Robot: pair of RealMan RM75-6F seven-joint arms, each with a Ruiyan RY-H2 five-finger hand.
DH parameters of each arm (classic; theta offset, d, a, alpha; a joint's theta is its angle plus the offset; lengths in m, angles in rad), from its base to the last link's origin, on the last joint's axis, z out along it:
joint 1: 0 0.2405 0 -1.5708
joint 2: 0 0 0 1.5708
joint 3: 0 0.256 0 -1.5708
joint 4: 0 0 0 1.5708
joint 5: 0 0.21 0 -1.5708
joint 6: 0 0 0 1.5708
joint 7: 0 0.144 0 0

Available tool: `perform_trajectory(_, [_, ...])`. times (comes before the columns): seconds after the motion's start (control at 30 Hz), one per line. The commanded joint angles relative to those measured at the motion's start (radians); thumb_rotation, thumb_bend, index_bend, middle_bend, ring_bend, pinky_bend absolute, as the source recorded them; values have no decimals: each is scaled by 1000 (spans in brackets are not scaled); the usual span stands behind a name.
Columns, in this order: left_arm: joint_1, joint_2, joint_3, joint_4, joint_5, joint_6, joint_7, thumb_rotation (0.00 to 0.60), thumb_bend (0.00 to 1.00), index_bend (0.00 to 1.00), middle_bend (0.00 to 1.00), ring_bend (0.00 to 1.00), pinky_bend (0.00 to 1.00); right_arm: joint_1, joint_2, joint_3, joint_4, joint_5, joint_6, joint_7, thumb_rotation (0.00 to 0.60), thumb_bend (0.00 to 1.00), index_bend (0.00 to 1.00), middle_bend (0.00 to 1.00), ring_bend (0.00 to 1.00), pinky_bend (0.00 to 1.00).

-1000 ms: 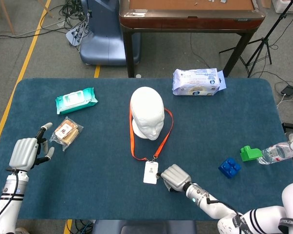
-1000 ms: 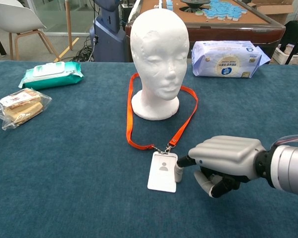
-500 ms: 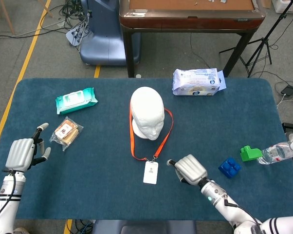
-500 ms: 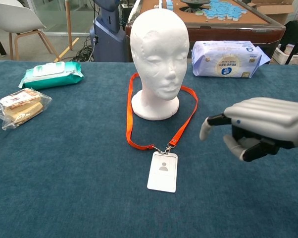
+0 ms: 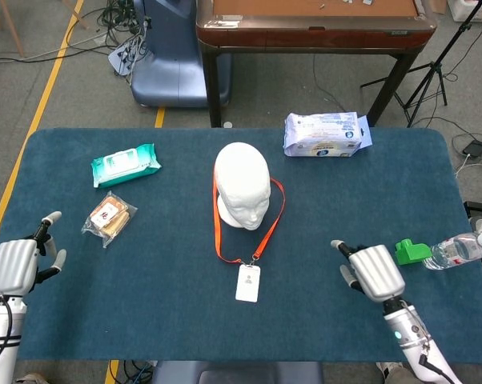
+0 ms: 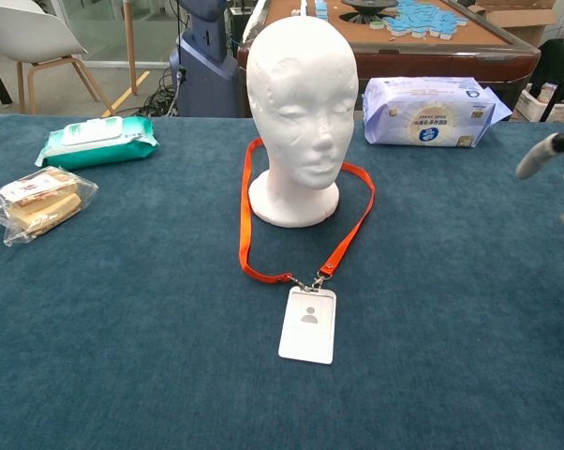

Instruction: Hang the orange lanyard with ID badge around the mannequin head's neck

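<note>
Since a second ago, both hands have drawn back from the table's centre: the right hand (image 5: pixel 375 272), then touching the ID badge (image 5: pixel 247 282), now sits well to the right, near the green block (image 5: pixel 411 251); the left hand (image 5: pixel 17 263) has slid toward the near left corner.

Item 1: white mannequin head (image 5: pixel 242 194), upright at mid-table, facing the robot. Item 2: orange lanyard (image 5: pixel 271 222), looped around the head's base, strap lying flat on the blue table (image 5: pixel 161 264), badge at the near end of the loop, face up.

Right hand: holds nothing, fingers loosely curled with thumb out, seen from above in the head view. The chest view catches only parts of two fingers at its right edge, blurred. Left hand: holds nothing, fingers somewhat apart; shown in the head view alone.

Head view only: green block, clear bottle (image 5: pixel 459 250) at the right table edge. Both views: teal wipes pack (image 5: pixel 126 164), wrapped snack (image 5: pixel 109 217), blue-white tissue pack (image 5: pixel 324 134). The chest view alone shows the mannequin's face and the badge's printed figure.
</note>
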Motion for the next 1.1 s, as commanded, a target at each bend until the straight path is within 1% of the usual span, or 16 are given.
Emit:
perform_trajectory(0.03, [31, -14, 28, 35, 48, 39, -14, 600, 358, 203, 627, 529, 748, -50, 8, 16, 32, -11, 47, 23, 600, 394, 288, 553, 518, 682])
perform_trajectory(0.1, [43, -8, 41, 37, 61, 46, -26, 600, 358, 203, 616, 515, 715, -70, 11, 23, 46, -11, 66, 32, 600, 394, 288, 552, 514, 680])
perform_trajectory(0.23, [72, -7, 68, 47, 89, 68, -8, 600, 358, 204, 602, 500, 701, -113, 17, 35, 67, -14, 97, 33, 600, 394, 288, 551, 509, 668])
perform_trajectory(0.33, [91, -7, 86, 45, 104, 81, 4, 600, 358, 204, 595, 491, 682, -134, 40, 38, 38, 10, 88, 14, 600, 394, 288, 534, 484, 645])
perform_trajectory(0.47, [105, -8, 98, 47, 123, 90, 4, 600, 358, 205, 574, 472, 634, -149, 77, 44, -19, 46, 55, 2, 600, 372, 288, 485, 421, 570])
perform_trajectory(0.53, [109, -11, 98, 46, 127, 93, 8, 600, 358, 205, 557, 461, 618, -149, 97, 48, -50, 66, 33, -6, 600, 360, 288, 463, 390, 537])
perform_trajectory(0.6, [112, -16, 96, 46, 131, 96, 18, 600, 358, 204, 543, 454, 607, -151, 109, 53, -68, 68, 23, -24, 600, 357, 288, 457, 382, 525])
perform_trajectory(0.83, [117, -23, 92, 34, 144, 99, 48, 600, 358, 205, 541, 452, 604, -181, 115, 59, -92, 39, 36, -46, 600, 357, 288, 457, 381, 525])
perform_trajectory(1.1, [119, -30, 83, 30, 143, 92, 62, 600, 358, 205, 540, 453, 604, -210, 96, 68, -62, -13, 55, -43, 600, 346, 288, 459, 381, 525])
